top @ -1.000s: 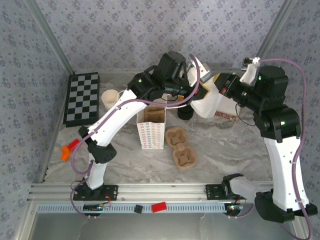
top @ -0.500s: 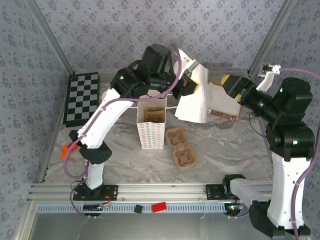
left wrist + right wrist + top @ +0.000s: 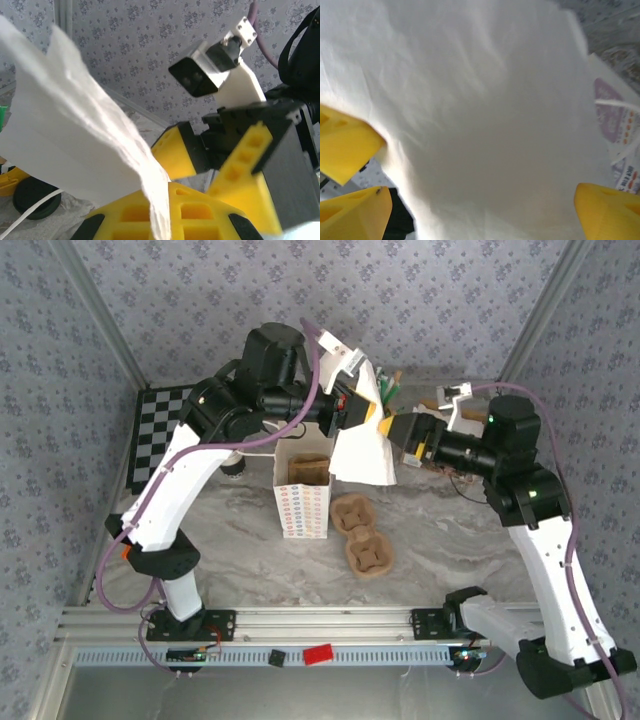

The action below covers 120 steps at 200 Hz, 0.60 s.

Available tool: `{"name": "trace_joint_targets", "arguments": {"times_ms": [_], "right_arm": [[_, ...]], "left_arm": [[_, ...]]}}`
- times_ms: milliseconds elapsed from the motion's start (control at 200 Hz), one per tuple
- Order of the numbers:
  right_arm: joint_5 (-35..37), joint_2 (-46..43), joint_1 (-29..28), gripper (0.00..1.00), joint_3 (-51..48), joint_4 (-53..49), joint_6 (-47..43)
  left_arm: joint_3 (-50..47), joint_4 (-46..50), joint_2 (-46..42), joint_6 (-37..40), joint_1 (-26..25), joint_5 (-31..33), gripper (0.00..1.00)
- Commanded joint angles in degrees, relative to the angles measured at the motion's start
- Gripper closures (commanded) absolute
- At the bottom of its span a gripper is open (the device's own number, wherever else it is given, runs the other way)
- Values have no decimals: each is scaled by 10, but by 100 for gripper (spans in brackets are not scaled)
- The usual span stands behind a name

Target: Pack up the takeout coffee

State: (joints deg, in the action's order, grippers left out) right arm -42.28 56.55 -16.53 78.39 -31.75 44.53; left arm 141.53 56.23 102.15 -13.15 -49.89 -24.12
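Left pincer (image 3: 368,410): clenched on the top edge of a white napkin (image 3: 362,455), holding it up
Right pincer (image 3: 395,430): released, jaws wide beside the napkin
Takeout coffee (image 3: 34,196): black lid low on the counter (image 3: 450,530), under the napkin

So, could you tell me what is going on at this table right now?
The left gripper is shut on a white napkin and holds it in the air near the upright dotted paper bag. The right gripper is open and points at the napkin from the other side, close to it but not gripping it. A brown pulp cup carrier lies on the table beside the bag.
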Motion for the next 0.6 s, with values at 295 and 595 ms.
{"name": "trace_joint_targets", "arguments": {"times_ms": [295,595], "right_arm": [[22,-16,-32,6,-29,31,0],[3,-26,-34,40,-62,84,39]], "left_arm": [[-5,-79,2,-69,-1,2,100],[-65,-119,-26,-96,-5,41,100]]}}
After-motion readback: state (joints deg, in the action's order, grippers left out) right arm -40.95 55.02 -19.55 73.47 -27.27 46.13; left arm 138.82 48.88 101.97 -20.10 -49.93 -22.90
